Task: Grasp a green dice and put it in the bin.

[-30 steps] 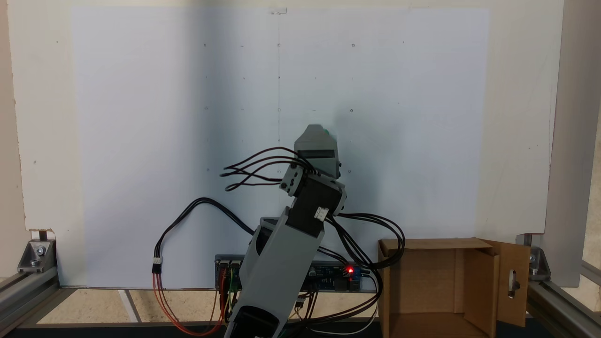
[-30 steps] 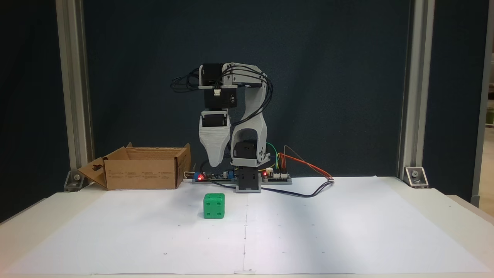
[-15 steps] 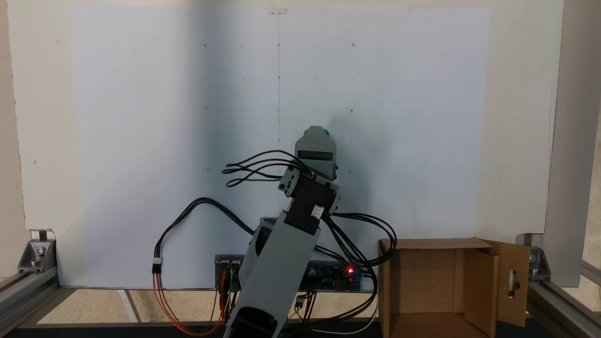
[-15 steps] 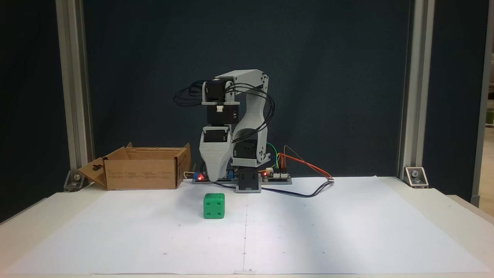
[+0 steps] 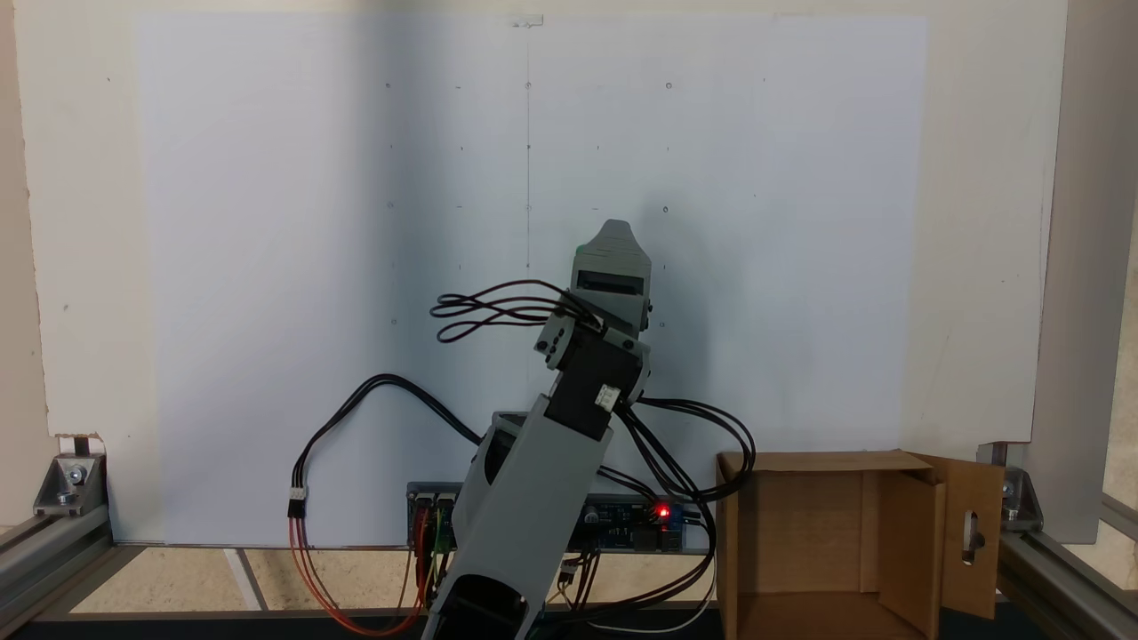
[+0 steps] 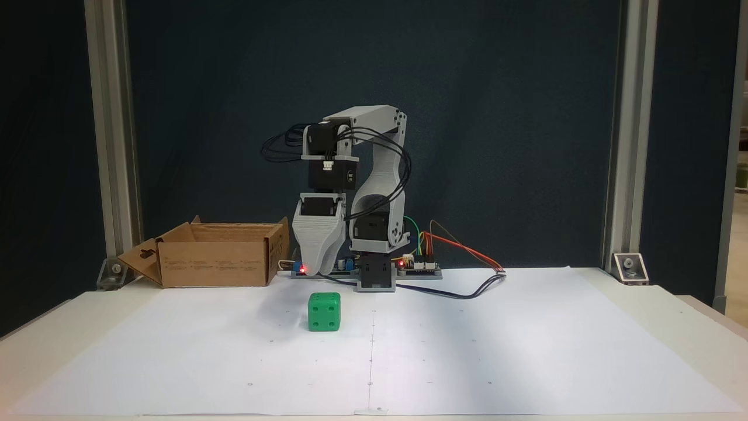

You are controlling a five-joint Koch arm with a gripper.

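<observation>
claw points down above the green dice on the white worktop; we cannot tell its jaw state. we see the bin open, its printed text unreadable, its visible inside bare.

1. Desk: off-white top, mostly covered by a white paper sheet.
2. On the sheet: green dice.
3. Back edge: bin, arm base, circuit boards.
</observation>
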